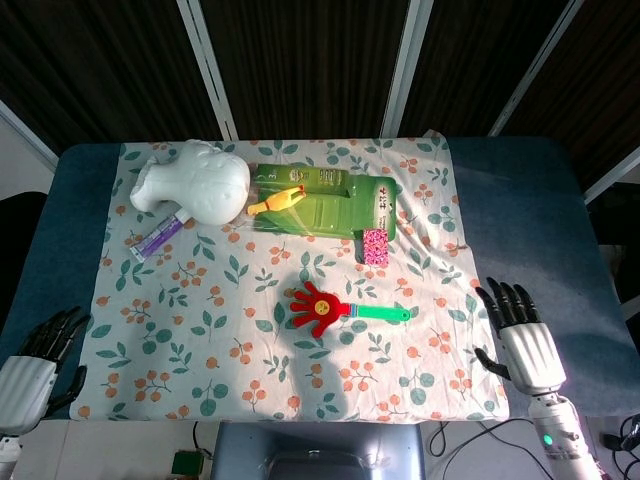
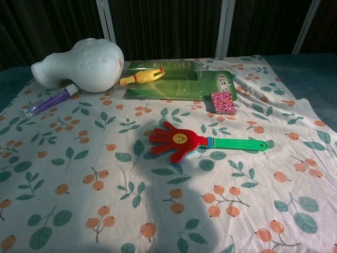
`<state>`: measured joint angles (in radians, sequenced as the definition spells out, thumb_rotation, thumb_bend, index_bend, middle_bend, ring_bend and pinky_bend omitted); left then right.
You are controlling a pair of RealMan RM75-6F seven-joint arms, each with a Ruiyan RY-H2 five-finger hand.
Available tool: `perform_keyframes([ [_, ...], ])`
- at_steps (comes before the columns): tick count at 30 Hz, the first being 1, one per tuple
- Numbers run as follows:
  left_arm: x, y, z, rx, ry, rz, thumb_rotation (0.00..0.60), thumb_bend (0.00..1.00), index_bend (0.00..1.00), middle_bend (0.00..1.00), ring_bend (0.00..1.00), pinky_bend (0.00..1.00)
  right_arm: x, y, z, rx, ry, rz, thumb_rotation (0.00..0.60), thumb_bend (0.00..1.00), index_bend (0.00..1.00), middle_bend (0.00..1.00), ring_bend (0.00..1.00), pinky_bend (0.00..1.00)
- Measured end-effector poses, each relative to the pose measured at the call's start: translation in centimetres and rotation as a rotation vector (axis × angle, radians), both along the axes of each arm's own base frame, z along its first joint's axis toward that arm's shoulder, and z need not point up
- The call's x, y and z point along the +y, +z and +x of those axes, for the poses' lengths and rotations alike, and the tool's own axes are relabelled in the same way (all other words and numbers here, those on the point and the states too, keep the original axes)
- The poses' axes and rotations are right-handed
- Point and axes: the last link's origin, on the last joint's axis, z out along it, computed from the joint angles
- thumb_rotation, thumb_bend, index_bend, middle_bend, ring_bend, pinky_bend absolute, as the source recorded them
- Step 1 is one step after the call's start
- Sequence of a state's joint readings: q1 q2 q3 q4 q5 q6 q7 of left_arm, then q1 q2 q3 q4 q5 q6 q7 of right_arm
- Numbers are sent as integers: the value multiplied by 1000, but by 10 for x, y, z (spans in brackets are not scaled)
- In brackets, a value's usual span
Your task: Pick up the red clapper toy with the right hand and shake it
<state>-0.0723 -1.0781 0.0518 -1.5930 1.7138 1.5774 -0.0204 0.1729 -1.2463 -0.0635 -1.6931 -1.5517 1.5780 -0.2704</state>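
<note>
Looking from the near edge of the table, I see my right hand [image 1: 522, 338] over the bare blue tabletop [image 1: 540, 230] beside the cloth, fingers spread apart and holding nothing; the chest view does not show it at all. My left hand [image 1: 38, 362] rests at the opposite near corner, off the cloth, fingers loosely apart and also with nothing in them. Between them, a little further in, the red hand clapper [image 1: 341, 309] lies flat on the floral cloth [image 1: 200, 330], its green handle pointing toward my right hand but well apart from it. I judge that the placing of the clapper is finished and nothing remains except parking the arms. Further back lie the pink patterned block [image 1: 375, 245], the green package [image 1: 330, 203] with the yellow rubber chicken [image 1: 277, 201], the purple tube [image 1: 158, 234] and the white foam head [image 1: 194, 180].
</note>
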Motion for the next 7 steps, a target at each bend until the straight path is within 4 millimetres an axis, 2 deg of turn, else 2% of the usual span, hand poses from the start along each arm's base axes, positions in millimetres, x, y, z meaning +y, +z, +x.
perform_keyframes([
  [4,1,-2,0,16,2,10,600,517,0,0,0,159,37,20,-6,9,75,-79,600,281,0,0,0,0],
  [7,0,-4,1,26,3,15,600,516,0,0,0,158,51,25,-12,4,86,-79,600,281,0,0,0,0],
])
